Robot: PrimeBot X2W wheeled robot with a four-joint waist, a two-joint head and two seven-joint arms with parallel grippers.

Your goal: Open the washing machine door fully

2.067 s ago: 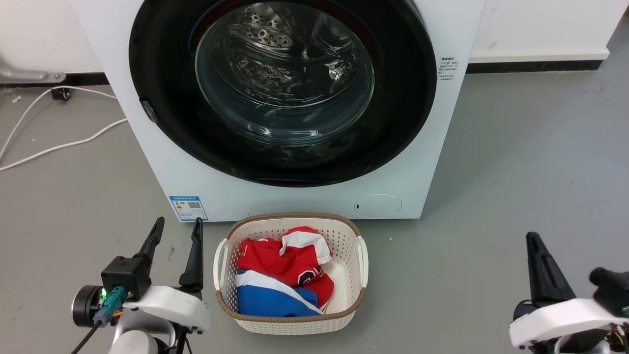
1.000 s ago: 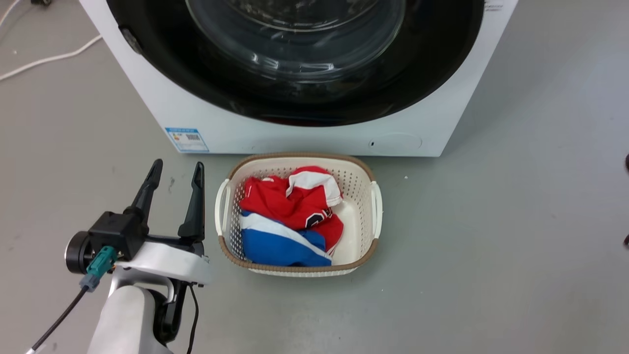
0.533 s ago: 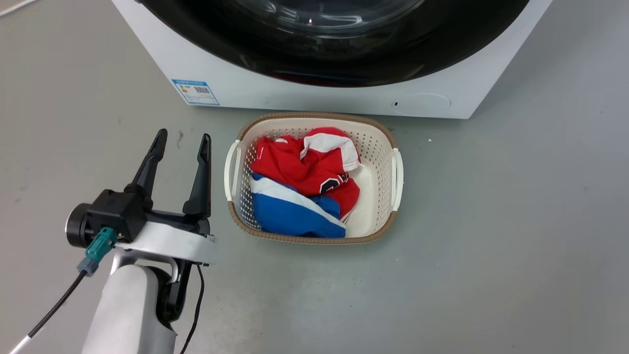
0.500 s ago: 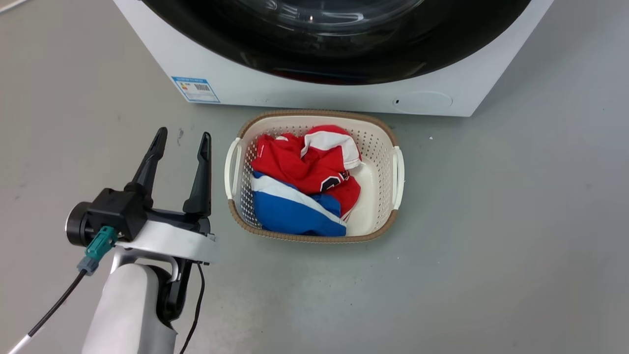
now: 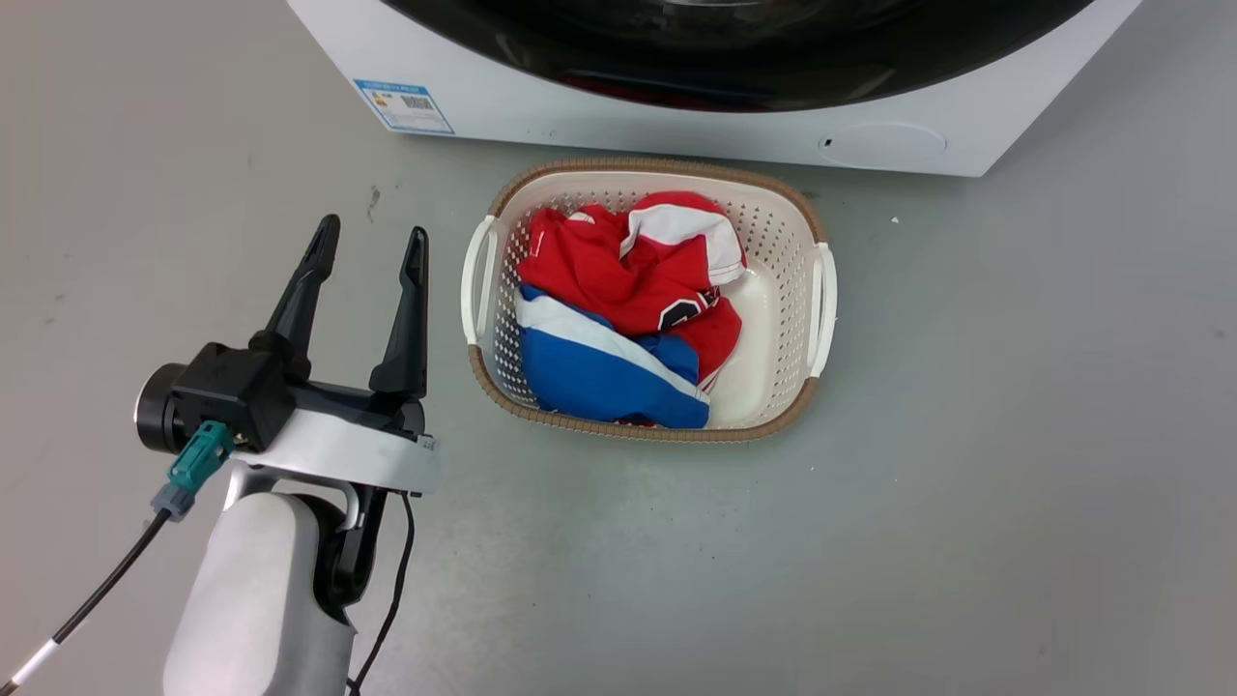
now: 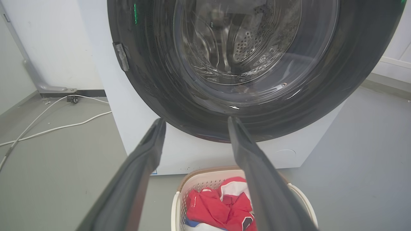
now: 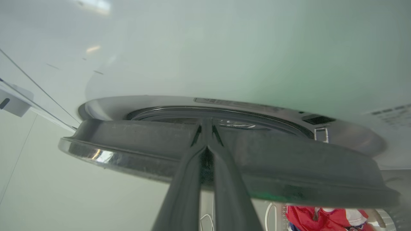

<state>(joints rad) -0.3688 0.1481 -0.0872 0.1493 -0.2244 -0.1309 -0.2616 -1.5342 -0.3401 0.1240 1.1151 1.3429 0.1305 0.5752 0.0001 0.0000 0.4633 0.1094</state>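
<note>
The large round glossy black washing machine door (image 6: 154, 83), with its clear bulging glass bowl, sat on the front of the white box-shaped washing machine (image 5: 503, 121), at the far side of the scene straight ahead of the robot, and it had not yet swung wide. What had changed was the right arm. About two seconds earlier the right gripper (image 7: 205, 122) lay low at the near right of the head view. By now it had gone up to the door's right edge, its two long dark fingers drawn together with nothing seen between them and their tips reaching just over the thick dark rim. In that wrist view a silvery recess and a small rectangular latch slot (image 7: 321, 134) showed behind the rim, so the door looked already sprung slightly off the front, though whether the tips touched it could not be told. I judged this the start of the pull, with nearly the whole swing left. The head camera had also dipped, so the door's lower arc now ran along its top edge; the things themselves had not shifted. The left gripper (image 5: 373, 230) still hung released, fingers spread, just left of the cream perforated plastic laundry basket (image 5: 667, 165). That basket held crumpled red, white and blue clothes (image 5: 618, 290) on the grey floor (image 5: 966, 435) right before the machine.
</note>
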